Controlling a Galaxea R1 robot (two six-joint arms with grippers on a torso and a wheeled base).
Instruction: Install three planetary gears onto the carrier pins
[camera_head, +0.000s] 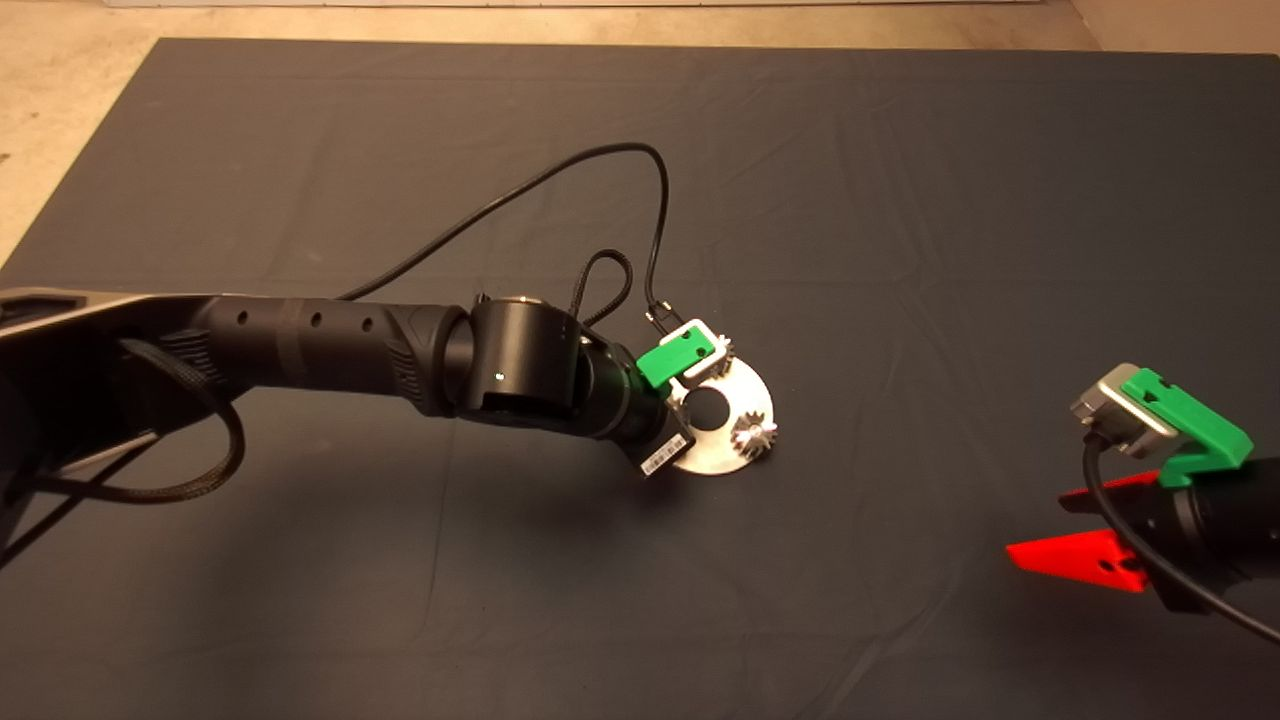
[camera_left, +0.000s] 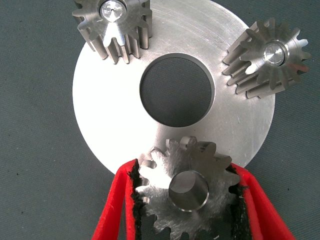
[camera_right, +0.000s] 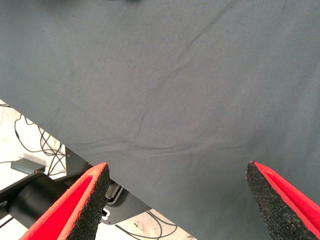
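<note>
Left gripper (camera_left: 187, 200) clamps 3rd gear (camera_left: 186, 195), bore not yet on its pin (camera_left: 188, 190) w/ axis vertical. Once it's on, you'd release straight up. Right gripper (camera_right: 177, 200) parked open.

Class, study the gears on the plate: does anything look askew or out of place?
Nothing stands out. Two gears sit on pins on the plate; the left gripper holds the third gear, not yet on its pin.
</note>
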